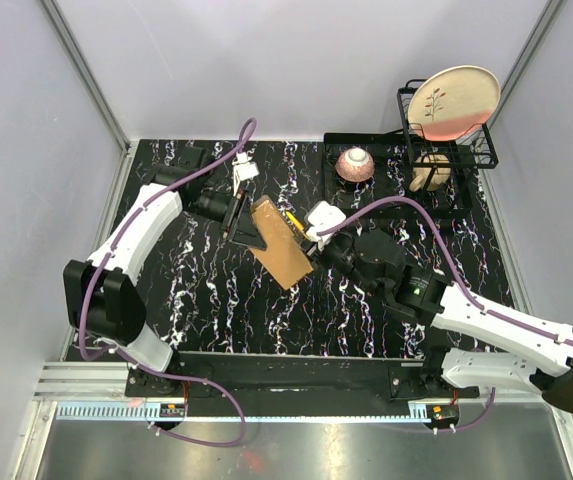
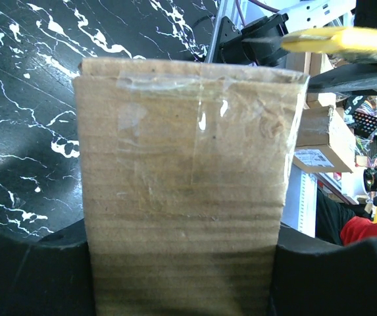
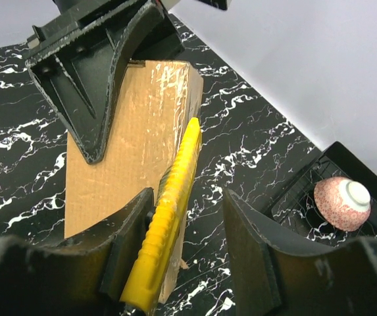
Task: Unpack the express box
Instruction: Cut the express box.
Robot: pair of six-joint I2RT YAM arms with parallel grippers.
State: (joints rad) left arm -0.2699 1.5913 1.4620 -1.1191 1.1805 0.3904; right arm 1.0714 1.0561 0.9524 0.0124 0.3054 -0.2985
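The express box (image 1: 278, 245), plain brown cardboard with clear tape on it, is held tilted above the black marble table. My left gripper (image 1: 241, 226) is shut on its upper end. In the left wrist view the express box (image 2: 188, 164) fills the space between both black fingers (image 2: 30, 276). My right gripper (image 1: 318, 232) is just right of the box. A yellow utility knife (image 3: 175, 197) lies along its left finger, pointing up the taped edge of the express box (image 3: 135, 145). There is a wide gap to the other finger, so the right gripper (image 3: 188, 224) is open.
A pink speckled bowl (image 1: 354, 164) sits upside down on a black tray (image 1: 396, 200) at the back right. Behind it a black dish rack (image 1: 478, 150) holds a pink plate (image 1: 453, 100). Grey walls close in the table on three sides.
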